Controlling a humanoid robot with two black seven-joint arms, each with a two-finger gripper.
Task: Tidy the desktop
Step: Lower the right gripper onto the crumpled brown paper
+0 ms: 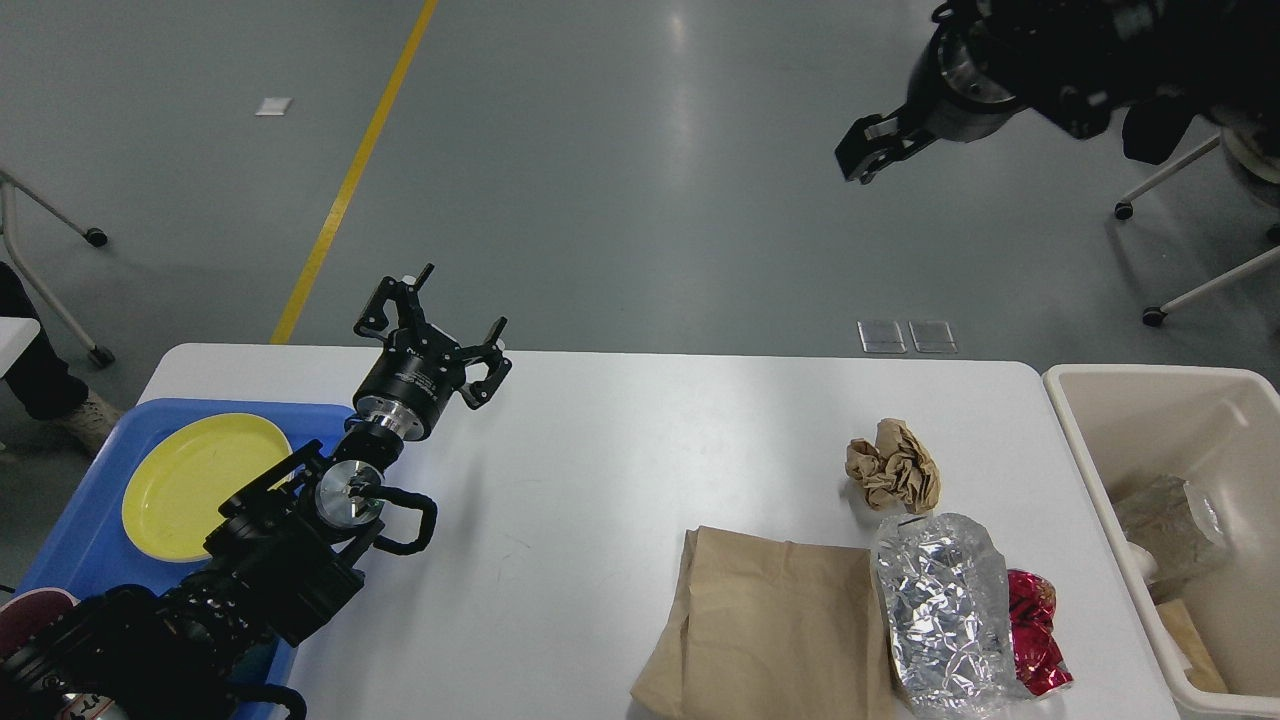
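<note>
Surface [620, 450] fills lower view, litter at right: crumpled paper ball [893, 465], flat brown bag [770, 625], foil wrapper [940, 610] — light, soft, crushable; pinch at folds. Left tool [435, 320] spread open, empty; right tool [878, 148] raised over floor, state unclear.

A lab or workshop hall: grey sealed floor [620, 180], yellow line [350, 180] at 11 o'clock, wheeled chair legs [1190, 180] at 2.
</note>
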